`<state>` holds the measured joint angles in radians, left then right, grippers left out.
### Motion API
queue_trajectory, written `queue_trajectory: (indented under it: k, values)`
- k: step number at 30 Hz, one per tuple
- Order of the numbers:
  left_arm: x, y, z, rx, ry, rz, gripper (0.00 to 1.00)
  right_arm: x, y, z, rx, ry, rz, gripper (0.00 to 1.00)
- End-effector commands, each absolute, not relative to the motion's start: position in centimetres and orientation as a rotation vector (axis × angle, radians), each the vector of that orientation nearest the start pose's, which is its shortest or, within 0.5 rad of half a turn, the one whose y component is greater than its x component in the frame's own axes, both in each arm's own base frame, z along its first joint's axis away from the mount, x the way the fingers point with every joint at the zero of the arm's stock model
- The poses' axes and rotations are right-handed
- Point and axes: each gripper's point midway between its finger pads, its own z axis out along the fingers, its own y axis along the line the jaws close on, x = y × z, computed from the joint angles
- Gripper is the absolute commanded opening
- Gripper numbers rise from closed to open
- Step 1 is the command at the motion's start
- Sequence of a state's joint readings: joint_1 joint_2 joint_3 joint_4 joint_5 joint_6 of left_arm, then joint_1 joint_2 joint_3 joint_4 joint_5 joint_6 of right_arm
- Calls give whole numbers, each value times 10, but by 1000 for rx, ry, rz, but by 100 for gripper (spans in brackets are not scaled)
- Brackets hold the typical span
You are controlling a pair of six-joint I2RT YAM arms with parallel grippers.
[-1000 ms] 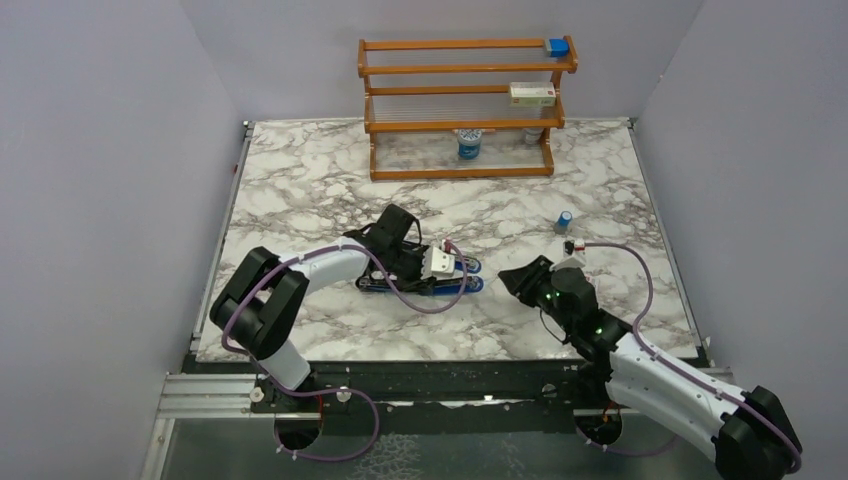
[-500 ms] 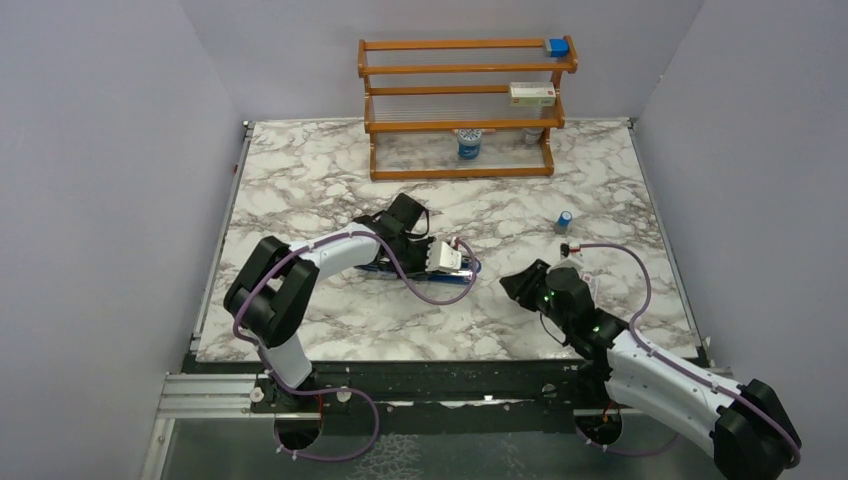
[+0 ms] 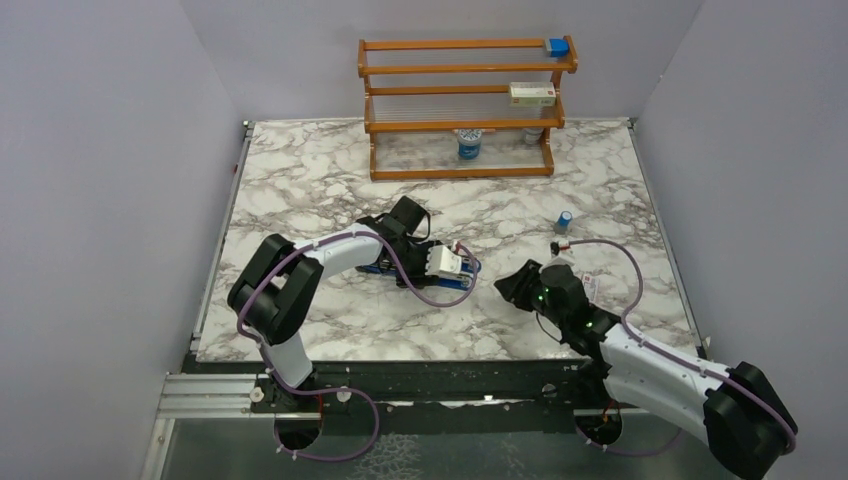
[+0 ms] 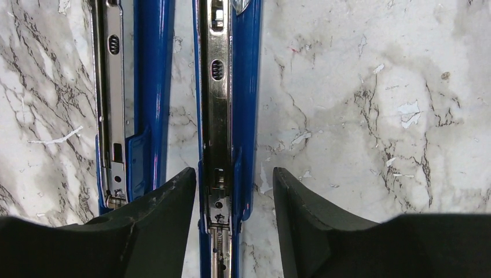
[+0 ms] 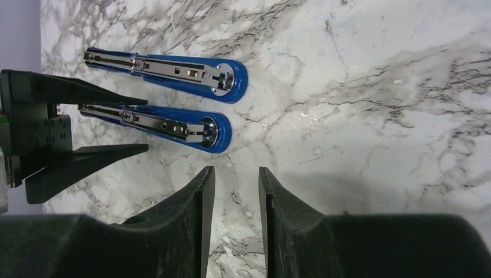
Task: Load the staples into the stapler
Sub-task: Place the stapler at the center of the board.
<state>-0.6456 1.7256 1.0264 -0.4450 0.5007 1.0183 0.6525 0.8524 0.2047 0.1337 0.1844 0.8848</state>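
1. So here's where we're at: two staplers are lying folded open flat around the middle of the marble worktop (image 3: 300,200), a touch toward the near edge. Both blue staplers sit side by side with the metal facing up
2. The left gripper (image 4: 233,176) is down low over the hinge end, fingers apart, straddling one stapler. There's a sliver of marble showing on one side, so we'd say it isn't clamped on anything
3. The right gripper (image 5: 235,171) hovers just off the staplers' rounded tips, jaws a little apart with bare marble between them, so nothing held
4. Step in hand, as we read it: the opening part looks done and the loading hasn't started. We can't pick out the staples anywhere in these views, they're either too tiny or hidden
5. The next move probably needs one arm to fetch a strip while the other steadies a stapler. Then the strip has to line up with the magazine channel (image 4: 219,116) and drop in straight. Narrow slot, tiny strip, so alignment is the fiddly bit
6. Containers: the channels look empty as far as we can tell, just bare metal and slots
7. The wooden rack (image 3: 375,100) along the far edge has a blue block (image 3: 557,46) at the right end of the top shelf. A green-and-white box (image 3: 532,94) is one shelf down and a blue-and-white tub (image 3: 469,145) is at the bottom. What's inside the box or the tub, no clue
8. A small blue cylinder (image 3: 565,220) stands alone toward the right edge
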Motion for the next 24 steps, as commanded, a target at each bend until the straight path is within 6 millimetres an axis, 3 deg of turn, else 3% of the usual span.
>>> queue_trajectory:
  k: [1,4,9,11,12,16,21,22,24]
  values:
    - [250,-267,33,-2763,-2212,829,55,236,195,90,230,2081,822,37]
    - [248,-265,30,-2757,-2209,827,53,236,205,92,177,2085,859,38]
    - [249,-263,43,-2795,-2236,799,55,237,215,89,139,2105,887,39]
    - [253,-266,54,-2844,-2259,793,69,239,217,89,127,2107,888,39]
    - [255,-267,61,-2866,-2279,794,86,240,218,91,119,2102,890,39]
    - [270,-272,96,-2946,-2415,837,95,246,217,97,92,2077,853,39]
    - [288,-267,149,-2938,-2779,960,97,256,213,105,55,2057,777,39]
    - [293,-262,159,-2884,-2918,969,97,258,211,105,48,2065,754,39]
    - [310,-244,186,-2667,-3359,884,99,265,211,109,21,2065,710,39]
